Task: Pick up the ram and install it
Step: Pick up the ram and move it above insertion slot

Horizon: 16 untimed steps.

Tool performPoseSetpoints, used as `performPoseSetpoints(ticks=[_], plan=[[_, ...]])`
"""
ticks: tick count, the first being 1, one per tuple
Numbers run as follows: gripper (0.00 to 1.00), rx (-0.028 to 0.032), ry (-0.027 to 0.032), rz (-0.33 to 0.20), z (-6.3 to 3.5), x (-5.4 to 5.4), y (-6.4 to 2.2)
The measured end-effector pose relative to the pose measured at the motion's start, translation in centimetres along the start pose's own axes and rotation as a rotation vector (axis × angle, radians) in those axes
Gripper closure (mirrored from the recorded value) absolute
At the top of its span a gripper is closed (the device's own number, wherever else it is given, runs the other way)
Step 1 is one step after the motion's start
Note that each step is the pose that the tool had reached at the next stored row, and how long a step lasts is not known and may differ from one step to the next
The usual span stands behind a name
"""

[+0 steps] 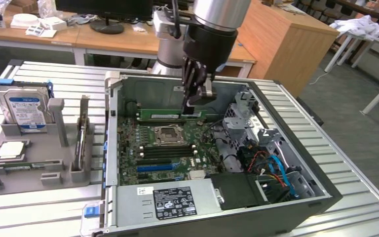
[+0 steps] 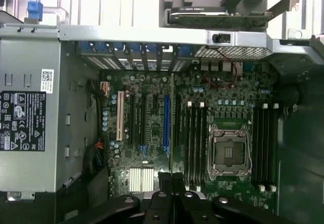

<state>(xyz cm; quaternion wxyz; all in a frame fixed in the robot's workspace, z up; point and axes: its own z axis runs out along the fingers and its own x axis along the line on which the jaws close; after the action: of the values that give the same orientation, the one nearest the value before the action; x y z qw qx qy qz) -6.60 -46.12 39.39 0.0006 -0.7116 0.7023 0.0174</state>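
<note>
My gripper hangs above the open computer case, over the middle of the motherboard. It is shut on the ram, a long thin green stick that lies level high above the board, to one side of the CPU socket. In the wrist view the ram shows edge-on as a thin green line running out from between the gripper fingers. It sits between the blue expansion slot and the black memory slots beside the CPU socket. It does not touch a slot.
A grey holder to the exterior view's left carries a blue-labelled hard drive and a silver chip. Inside the case are the power supply, a drive cage and coloured cables. Desks stand behind.
</note>
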Motion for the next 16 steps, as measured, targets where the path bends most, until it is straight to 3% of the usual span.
performPoseSetpoints(ticks=[5,10,16], plan=[[0.88,-0.0013,0.0002,0.0,-0.02,0.02,-0.74],[0.88,-0.0012,0.0,0.0,-0.01,0.01,-0.75],[0.88,-0.0012,0.0,0.0,0.08,-0.8,-0.77]])
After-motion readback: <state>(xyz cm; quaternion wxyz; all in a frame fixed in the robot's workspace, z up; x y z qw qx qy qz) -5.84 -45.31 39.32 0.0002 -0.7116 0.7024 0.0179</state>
